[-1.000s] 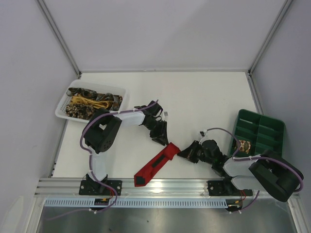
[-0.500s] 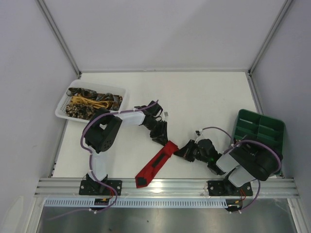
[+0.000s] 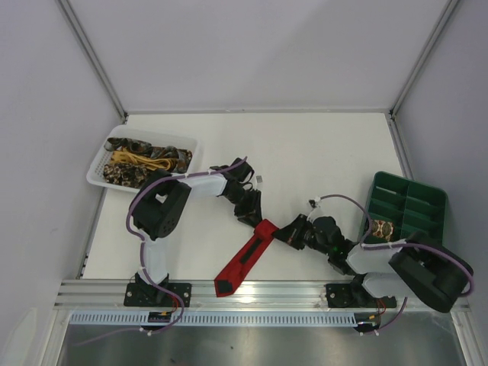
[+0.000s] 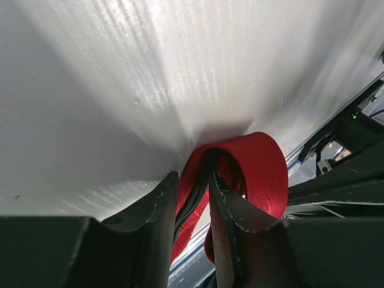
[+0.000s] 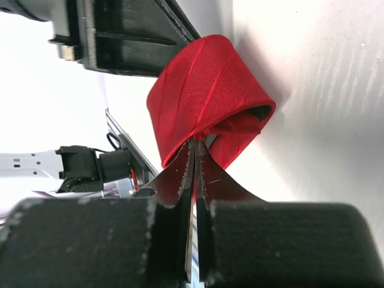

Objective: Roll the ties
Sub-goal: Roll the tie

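A bright red tie point(image 3: 242, 259) lies slantwise on the white table, its pointed end near the front rail. Its upper end is curled into a loop point(image 4: 264, 162) between the two grippers. My left gripper point(image 3: 255, 219) comes at that loop from the upper left, and its jaws point(image 4: 193, 183) are shut on red and dark layers of the fabric. From the right, my right gripper point(image 3: 280, 234) meets the loop with its jaws point(image 5: 195, 147) pressed together. Their tips pinch the fold of the red tie point(image 5: 204, 84).
A white mesh basket point(image 3: 103, 179) at the back left holds several patterned and yellow ties point(image 3: 145, 160). A green compartment tray point(image 3: 408, 202) at the right holds one rolled brown tie point(image 3: 383, 227). The aluminium rail point(image 3: 259, 291) runs along the front edge.
My right gripper has shifted left and slightly up toward the left gripper, and its arm has swung. The curled end of the red tie moved with it. The left gripper held still.
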`<state>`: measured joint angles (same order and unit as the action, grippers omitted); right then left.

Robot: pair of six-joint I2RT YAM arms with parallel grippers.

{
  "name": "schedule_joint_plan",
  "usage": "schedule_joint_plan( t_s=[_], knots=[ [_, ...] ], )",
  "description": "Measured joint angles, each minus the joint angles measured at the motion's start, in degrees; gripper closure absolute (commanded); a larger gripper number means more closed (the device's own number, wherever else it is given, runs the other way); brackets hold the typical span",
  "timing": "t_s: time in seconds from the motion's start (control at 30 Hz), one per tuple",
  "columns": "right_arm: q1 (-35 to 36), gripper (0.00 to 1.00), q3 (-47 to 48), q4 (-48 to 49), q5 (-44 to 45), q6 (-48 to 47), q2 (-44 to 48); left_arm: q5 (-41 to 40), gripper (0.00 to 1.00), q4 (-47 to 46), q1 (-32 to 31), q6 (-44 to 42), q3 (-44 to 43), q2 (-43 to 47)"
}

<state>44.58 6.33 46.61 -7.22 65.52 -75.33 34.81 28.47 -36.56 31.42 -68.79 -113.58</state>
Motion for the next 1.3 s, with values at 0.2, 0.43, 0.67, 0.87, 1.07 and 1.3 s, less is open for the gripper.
schedule_joint_plan(
  t_s=[0.2,0.43,0.67,0.87,1.07,1.3],
  knots=[
    [0.22,0.86,-1.2,-8.37,1.77,1.01,7.67,-0.31,0.66,1.53,0.96,-0.39,-0.35,0.0],
    [0.22,0.73,-3.5,-7.28,2.62,2.91,4.48,-0.74,0.65,3.19,1.53,-0.57,-1.25,-0.39],
    [0.2,0.68,-3.5,2.38,2.25,4.44,-4.09,-0.55,0.65,4.26,1.62,-0.59,-2.29,-1.18],
    [0.2,0.67,-3.5,7.61,2.27,5.09,-7.82,-0.22,0.65,4.26,1.7,-0.61,-2.29,-1.2],
    [-0.09,0.73,-3.45,11.54,2.21,5.18,-11.19,0.2,0.65,4.22,1.77,-0.96,-2.32,-1.31],
    [-0.17,0.76,-3.06,20.72,1.64,4.92,-18.91,0.98,0.65,4.24,1.86,-2.05,-2.43,-1.55]
  ],
)
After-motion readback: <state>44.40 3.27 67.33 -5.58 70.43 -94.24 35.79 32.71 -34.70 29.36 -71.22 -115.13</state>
